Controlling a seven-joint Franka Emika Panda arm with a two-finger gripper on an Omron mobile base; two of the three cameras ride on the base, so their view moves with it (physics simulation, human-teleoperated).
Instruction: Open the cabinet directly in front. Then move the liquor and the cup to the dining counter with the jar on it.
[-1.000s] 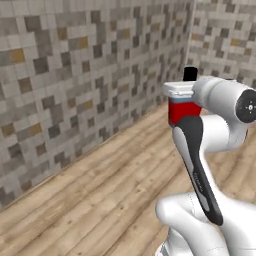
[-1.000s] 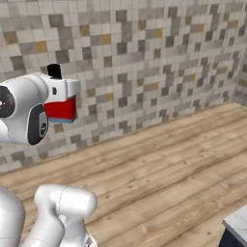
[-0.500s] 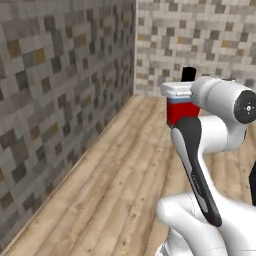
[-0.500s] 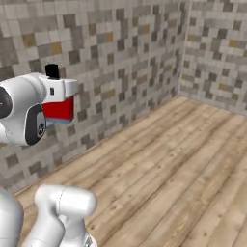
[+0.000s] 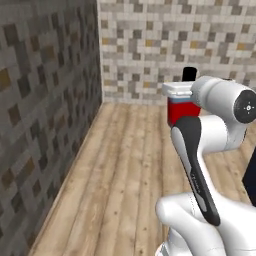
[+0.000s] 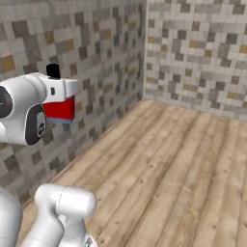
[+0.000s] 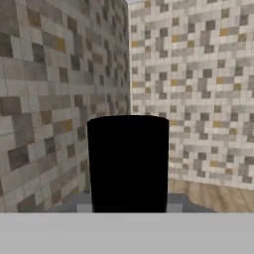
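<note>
One bottle, the liquor (image 5: 183, 107), rides upright at the end of the arm, its black cap (image 7: 128, 163) rising before the hand camera. The hand (image 6: 58, 99) is closed around its body, carrying it high over the wooden floor (image 5: 125, 170), presumably towards the dining counter.

We see the liquor (image 5: 182, 109) up at the arm's (image 5: 200, 150) far end, well above the floor (image 5: 130, 170). In the left base view the bottle sits left of the arm's round joint; in the right base view the liquor (image 6: 60, 107) sits right of that joint. Two walls (image 6: 87, 58) meet in a corner ahead, one running along the left, the other crossing behind. In the hand view the liquor's cap (image 7: 128, 163) stands before that corner.
</note>
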